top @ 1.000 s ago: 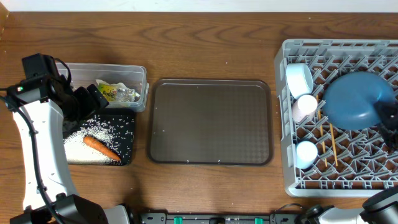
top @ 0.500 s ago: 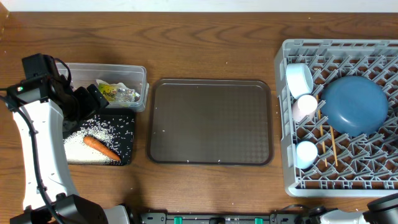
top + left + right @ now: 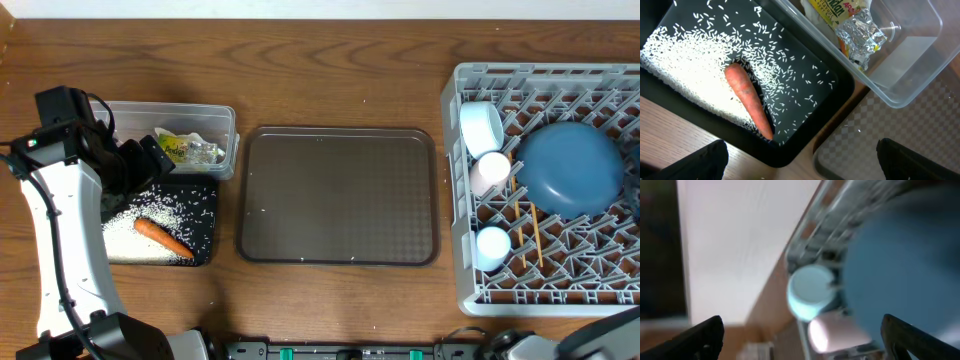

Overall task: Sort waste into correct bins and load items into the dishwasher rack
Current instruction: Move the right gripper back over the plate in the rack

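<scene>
1. Brown wood-grain table (image 3: 340, 70), pale wall strip along the far edge.
2. Large square light-grey plastic dishwasher rack (image 3: 470, 290) on the right, holding all the dishes. Rigid, not for lifting.
3. Dark-brown rectangular serving tray (image 3: 340, 195) in the centre, with only a few pale specks on it.
4. Large round blue plate (image 3: 568, 168) leaning among the pegs on the rack's right side. Likely the heaviest piece, hard, glazed and slippery, so take it by the rim.
5. Clear rectangular plastic tub (image 3: 215, 125) on the far left, with a shallow black rectangular tray (image 3: 207, 245) touching its near side. Both look light and would slide if nudged.
6. Left gripper (image 3: 800, 162) hovers over the black tray's far edge, fingers wide apart and empty. Right gripper (image 3: 802, 337) is near the rack, jaws spread and holding nothing. Its view is blurred.
7. Small light-blue bowl (image 3: 481, 125), pinkish-white cup (image 3: 490, 168) and light-blue cup (image 3: 491, 245) stand in the rack's left column. Light, hard, chip-prone, so pinch one wall at the rim.
8. Wooden chopsticks (image 3: 535, 235) lie on the lattice near the plate. Thin and stiff, so grip at mid-length.
9. Small orange carrot (image 3: 163, 237) lies in the black tray. Firm and tapered, so clamp the thick half.
10. Crumpled white wrapper with yellow-green print (image 3: 185, 148) in the tub. Featherweight and crushable, so any fold serves.
11. Loose white rice grains (image 3: 125, 230) lie heaped around the carrot. Too fine to pinch, so sweep or tip them.
</scene>
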Robot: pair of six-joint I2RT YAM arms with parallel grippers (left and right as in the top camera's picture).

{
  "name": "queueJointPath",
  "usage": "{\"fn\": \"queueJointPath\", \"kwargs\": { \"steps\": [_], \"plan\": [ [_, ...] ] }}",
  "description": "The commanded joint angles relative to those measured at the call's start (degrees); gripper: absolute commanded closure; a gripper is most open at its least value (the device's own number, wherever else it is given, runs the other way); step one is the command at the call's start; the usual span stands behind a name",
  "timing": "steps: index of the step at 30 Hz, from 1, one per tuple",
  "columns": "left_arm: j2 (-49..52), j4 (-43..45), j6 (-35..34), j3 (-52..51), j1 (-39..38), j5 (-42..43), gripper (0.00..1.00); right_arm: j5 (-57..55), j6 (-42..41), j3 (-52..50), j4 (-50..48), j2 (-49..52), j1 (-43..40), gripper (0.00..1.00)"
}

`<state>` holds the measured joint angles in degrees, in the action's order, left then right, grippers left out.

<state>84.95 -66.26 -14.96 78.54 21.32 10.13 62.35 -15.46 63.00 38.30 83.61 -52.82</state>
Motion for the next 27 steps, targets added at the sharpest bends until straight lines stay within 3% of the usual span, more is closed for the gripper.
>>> {"fn": "queueJointPath", "kwargs": {
  "steps": [1, 6, 12, 17, 27],
  "plan": [
    [-0.94, -0.35, 0.33, 0.70, 0.26, -0.26, 0.02, -12.74, 1.18, 0.35, 2.36, -6.01, 8.07, 0.01],
    [-0.94, -0.35, 0.33, 0.70, 0.26, -0.26, 0.02, -40.79, 1.16, 0.35, 6.32, -13.38, 22.95, 0.01],
    [-0.94, -0.35, 0.33, 0.70, 0.26, -0.26, 0.02, -63.49, 1.16, 0.35, 11.39, -17.75, 35.41, 0.01],
    [-0.94, -0.35, 0.33, 0.70, 0.26, -0.26, 0.02, -63.80, 1.14, 0.35, 12.11, -17.49, 39.54, 0.01],
    [-0.94, -0.35, 0.33, 0.70, 0.26, -0.26, 0.02, -63.82, 1.16, 0.35, 12.11, -17.49, 39.87, 0.01]
  ]
}}
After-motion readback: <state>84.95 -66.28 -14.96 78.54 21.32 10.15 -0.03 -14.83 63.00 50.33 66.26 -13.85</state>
